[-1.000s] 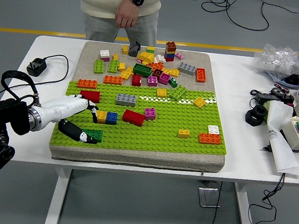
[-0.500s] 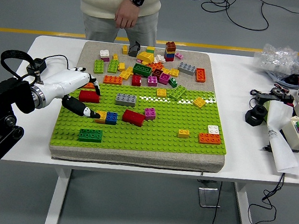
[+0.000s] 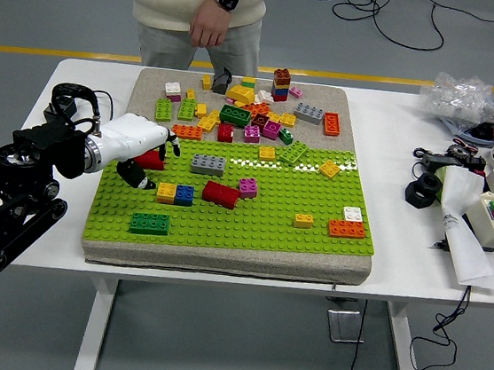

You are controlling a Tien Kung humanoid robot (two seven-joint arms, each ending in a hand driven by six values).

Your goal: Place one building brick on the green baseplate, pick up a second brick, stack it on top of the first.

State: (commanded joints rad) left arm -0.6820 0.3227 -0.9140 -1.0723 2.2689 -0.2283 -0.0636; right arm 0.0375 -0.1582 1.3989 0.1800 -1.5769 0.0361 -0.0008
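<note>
Left hand (image 3: 143, 157) hovering frame-left over red brick (image 3: 151, 158), fingers loosely open, empty, seemingly lining up second pick; green brick (image 3: 150, 222) sitting on green baseplate (image 3: 261, 218).

Left hand (image 3: 139, 150) raised, fingers loosely spread
</note>
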